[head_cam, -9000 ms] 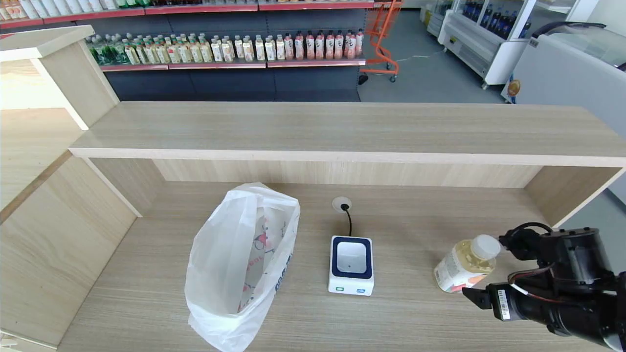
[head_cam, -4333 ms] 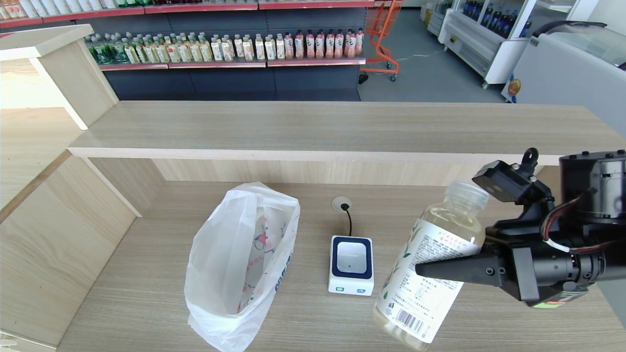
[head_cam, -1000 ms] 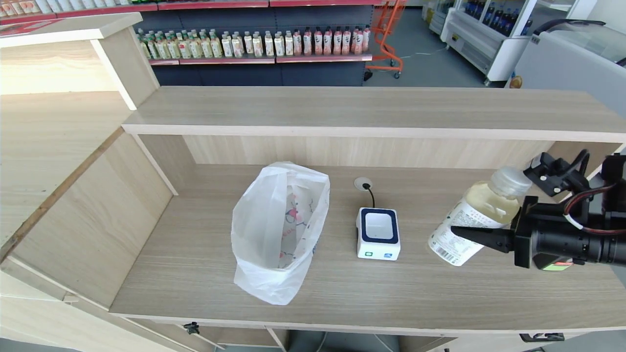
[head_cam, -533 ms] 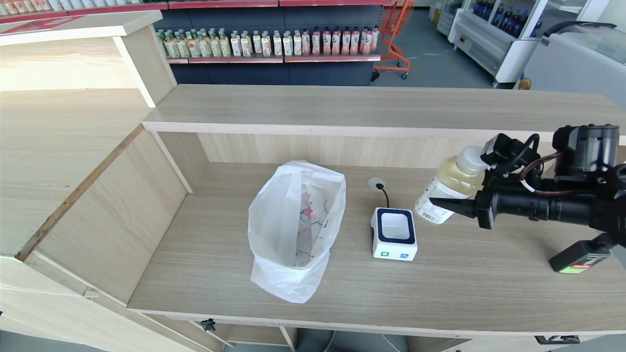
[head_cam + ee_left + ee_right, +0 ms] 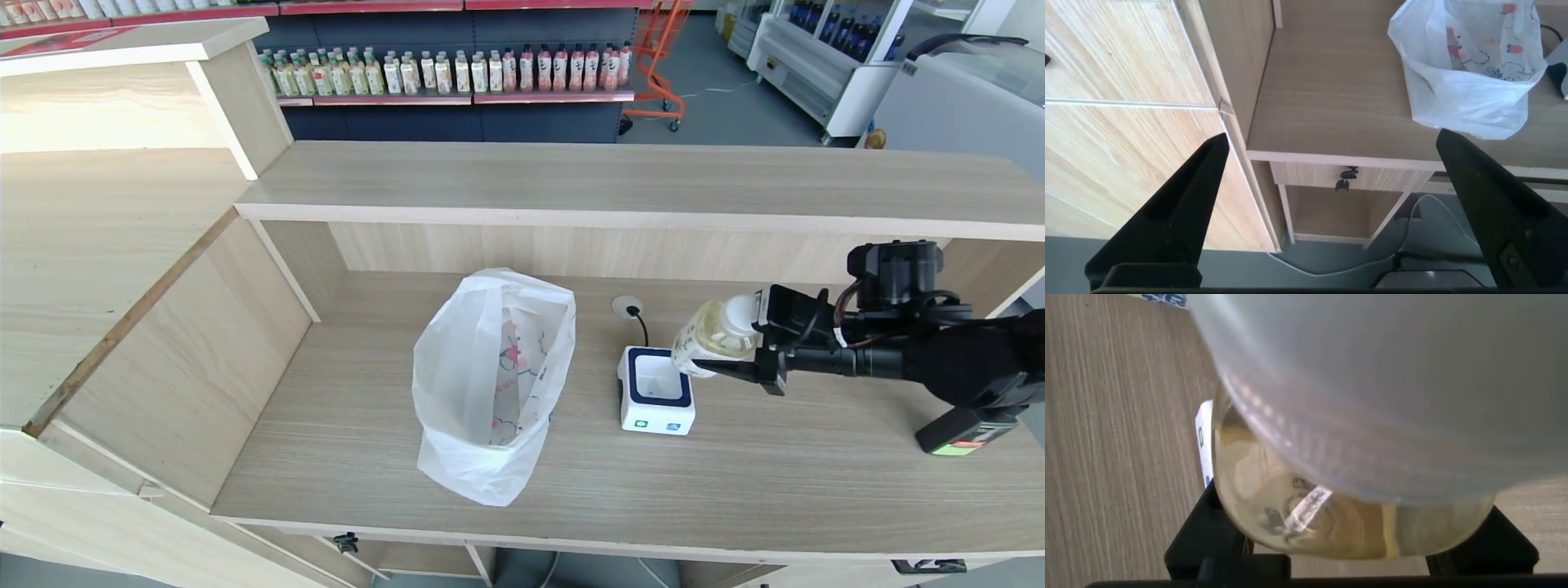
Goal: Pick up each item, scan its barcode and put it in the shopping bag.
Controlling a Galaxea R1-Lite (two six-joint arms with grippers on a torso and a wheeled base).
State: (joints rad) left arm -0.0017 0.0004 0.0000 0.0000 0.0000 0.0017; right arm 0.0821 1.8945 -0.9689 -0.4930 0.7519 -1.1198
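Pincer of right arm tight around tilted bottle, seemingly just above scanner.

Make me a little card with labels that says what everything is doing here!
Holding: right claw shut on the drink bottle
Bottle pose: tilted, lifted, bottom end over the scanner
Scanner spot: flat on the counter
Bag: shopping bag open, standing left of the scanner
Other arm: left claw open, empty

Retail shop, checkout desk. Evidence: shelves of bottled drinks behind, orange trolley, glass-door fridges, wooden counter with barcode scanner and shopping bag.
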